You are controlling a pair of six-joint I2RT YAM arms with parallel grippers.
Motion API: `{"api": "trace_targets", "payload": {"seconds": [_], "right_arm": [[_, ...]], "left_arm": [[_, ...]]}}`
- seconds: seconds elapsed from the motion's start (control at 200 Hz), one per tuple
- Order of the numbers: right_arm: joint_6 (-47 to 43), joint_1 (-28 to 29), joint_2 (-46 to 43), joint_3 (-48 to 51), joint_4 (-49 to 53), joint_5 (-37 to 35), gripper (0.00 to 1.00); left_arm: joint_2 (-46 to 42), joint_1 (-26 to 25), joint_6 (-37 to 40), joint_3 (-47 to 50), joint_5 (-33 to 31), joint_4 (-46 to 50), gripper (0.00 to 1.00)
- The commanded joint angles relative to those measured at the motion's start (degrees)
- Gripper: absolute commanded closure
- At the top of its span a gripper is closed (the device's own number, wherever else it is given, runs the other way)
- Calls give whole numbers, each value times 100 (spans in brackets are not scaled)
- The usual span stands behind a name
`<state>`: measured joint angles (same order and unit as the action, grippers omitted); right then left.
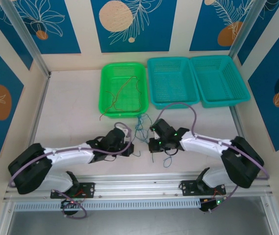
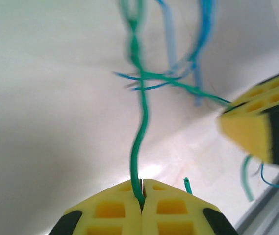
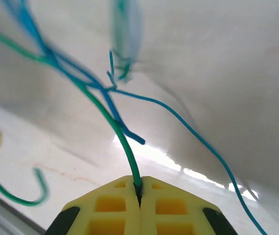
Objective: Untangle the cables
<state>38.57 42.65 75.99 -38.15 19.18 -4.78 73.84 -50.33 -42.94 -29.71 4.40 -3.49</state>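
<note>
A tangle of thin blue and teal-green cables [image 1: 140, 128] hangs between my two grippers, in front of the green basket [image 1: 105, 105]. My left gripper [image 1: 130, 146] is shut on a teal-green cable [image 2: 140, 132] that runs up into a knot with blue cables [image 2: 198, 54]. My right gripper [image 1: 151, 144] is shut on a teal-green cable [image 3: 114, 123], and a blue cable [image 3: 188, 129] crosses beside it. The two grippers sit close together, tips facing each other. A red-brown cable [image 1: 124, 93] lies curled inside the green basket.
Two teal baskets [image 1: 171, 100] [image 1: 242, 98] stand side by side to the right of the green one at the back. A metal rail [image 1: 139, 178] runs along the near edge. Blue-patterned walls enclose the table.
</note>
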Motion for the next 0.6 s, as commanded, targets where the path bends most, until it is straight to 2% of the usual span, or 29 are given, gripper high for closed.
{"api": "trace_targets", "payload": {"seconds": [0.0, 0.095, 0.19, 0.31, 0.595], "right_arm": [[763, -847, -632, 541, 302, -296, 100], [1057, -1880, -1185, 1011, 338, 119, 100], [1131, -2705, -1681, 1219, 571, 214, 100], [1178, -3442, -2244, 1278, 823, 221, 100], [1089, -5243, -2956, 1180, 1379, 381, 100]], "left_arm": [[-530, 472, 79, 360, -246, 651, 100], [-977, 800, 198, 572, -203, 929, 100], [-1299, 1033, 319, 711, -250, 1221, 100], [-1551, 1237, 351, 851, -329, 1454, 100], [-1872, 1465, 311, 963, -700, 2030, 100]]}}
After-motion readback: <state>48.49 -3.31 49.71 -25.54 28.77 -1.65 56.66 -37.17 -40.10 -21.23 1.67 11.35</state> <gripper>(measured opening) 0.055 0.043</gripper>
